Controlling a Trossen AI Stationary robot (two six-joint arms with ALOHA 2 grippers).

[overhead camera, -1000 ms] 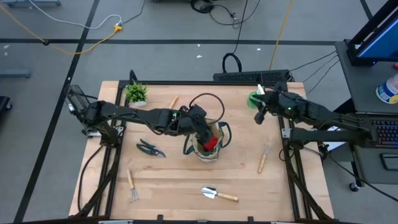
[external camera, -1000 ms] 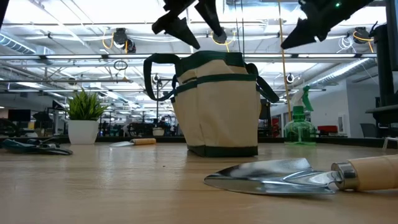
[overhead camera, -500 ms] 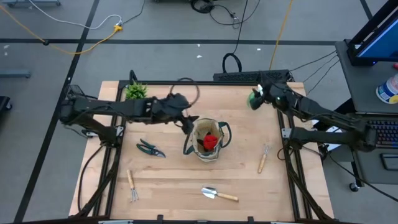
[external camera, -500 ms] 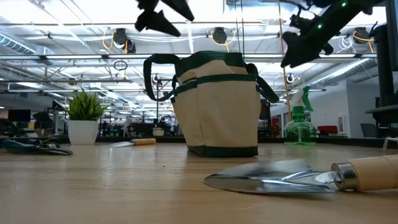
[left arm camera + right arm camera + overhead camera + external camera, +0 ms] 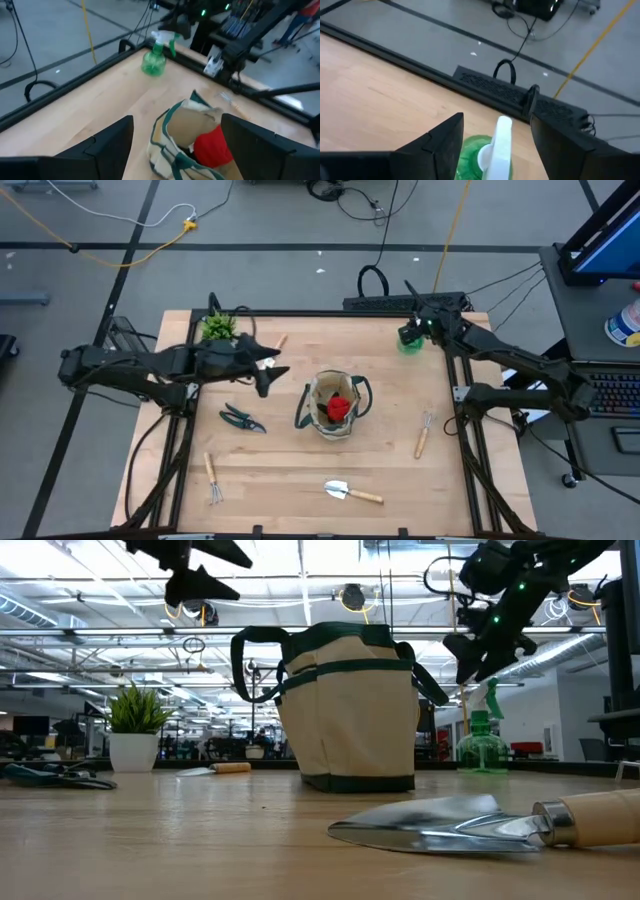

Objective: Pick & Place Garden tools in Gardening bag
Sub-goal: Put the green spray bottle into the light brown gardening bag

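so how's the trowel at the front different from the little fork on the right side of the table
The trowel ends in a broad, shiny scoop blade, while the fork ends in thin prongs. The trowel lies crosswise along the table's front edge, blade towards the left arm's side; the fork lies roughly front-to-back near the right edge, prongs pointing away from the front. Both have pale wooden handles, lie flat on the table and sit outside the gardening bag.

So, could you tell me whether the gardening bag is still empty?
Not empty: the upright gardening bag holds the red-black glove, red showing through its open top.
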